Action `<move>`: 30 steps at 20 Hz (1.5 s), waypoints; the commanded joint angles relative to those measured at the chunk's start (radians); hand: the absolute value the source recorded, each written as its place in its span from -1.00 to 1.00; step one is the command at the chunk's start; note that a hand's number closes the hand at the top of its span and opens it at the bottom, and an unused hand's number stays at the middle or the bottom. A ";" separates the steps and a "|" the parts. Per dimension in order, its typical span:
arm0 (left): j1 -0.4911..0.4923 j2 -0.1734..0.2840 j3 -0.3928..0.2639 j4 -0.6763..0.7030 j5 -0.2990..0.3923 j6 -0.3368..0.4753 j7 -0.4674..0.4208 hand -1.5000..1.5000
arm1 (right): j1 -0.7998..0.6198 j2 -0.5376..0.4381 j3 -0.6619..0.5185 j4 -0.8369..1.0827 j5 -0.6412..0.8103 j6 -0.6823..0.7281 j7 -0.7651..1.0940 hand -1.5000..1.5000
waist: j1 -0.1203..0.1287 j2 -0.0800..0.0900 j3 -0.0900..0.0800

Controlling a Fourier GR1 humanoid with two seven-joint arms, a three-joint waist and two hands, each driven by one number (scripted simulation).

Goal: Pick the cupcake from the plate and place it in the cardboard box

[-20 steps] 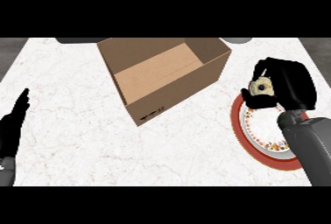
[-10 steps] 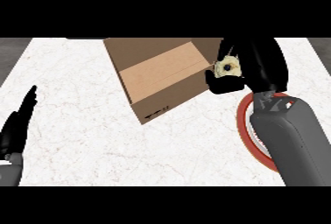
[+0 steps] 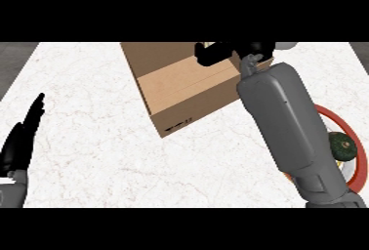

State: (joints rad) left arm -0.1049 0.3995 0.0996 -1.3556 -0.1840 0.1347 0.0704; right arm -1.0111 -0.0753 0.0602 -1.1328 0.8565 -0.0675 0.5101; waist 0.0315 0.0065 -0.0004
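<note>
- Two hands in view: right hand (image 3: 229,50) hangs over the open cardboard box (image 3: 189,83), fingers curled, seemingly round the cupcake, which is hidden.
- Box lies directly beneath, so release looks next.
- Left hand (image 3: 20,141) rests near-left, fingers straight.
- Red-rimmed plate (image 3: 348,132) sits right on the marbled tabletop (image 3: 93,161).

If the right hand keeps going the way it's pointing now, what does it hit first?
Probably the inside of the open brown cardboard box: the black right hand points toward the view's upper left above its opening. Height over the box is unclear.
</note>
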 commanded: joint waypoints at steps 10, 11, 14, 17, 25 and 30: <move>-0.024 0.013 0.023 0.045 0.005 -0.040 -0.042 0.00 | -0.301 0.067 -0.159 0.651 -0.008 -0.264 -0.156 1.00 | 0.034 0.016 -0.001; -0.065 -0.020 -0.015 -0.010 -0.016 -0.017 0.035 0.00 | -0.298 0.018 -0.183 0.687 -0.023 -0.251 -0.197 1.00 | 0.042 0.022 0.000; -0.048 -0.040 -0.021 0.021 -0.031 0.000 0.002 0.00 | -0.294 0.048 -0.193 0.761 0.001 -0.358 -0.174 1.00 | 0.041 0.022 0.000; -0.068 -0.014 -0.007 0.027 -0.012 -0.032 -0.017 0.00 | -0.323 0.051 -0.267 0.811 -0.070 -0.329 -0.138 -1.00 | 0.066 0.035 0.000; -0.080 -0.027 -0.008 0.026 -0.028 -0.013 0.002 0.00 | -0.305 0.039 -0.326 0.868 -0.117 -0.401 -0.307 -1.00 | 0.062 0.032 0.001; -0.056 -0.035 -0.011 0.026 -0.034 -0.009 -0.025 0.00 | -0.334 0.043 -0.368 0.831 -0.151 -0.507 -0.397 -1.00 | 0.057 0.027 0.001</move>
State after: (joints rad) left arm -0.1772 0.3669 0.0857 -1.3253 -0.2142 0.1200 0.0592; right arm -1.3357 -0.0290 -0.2755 -0.2901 0.7316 -0.5123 0.1813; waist 0.0915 0.0373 0.0003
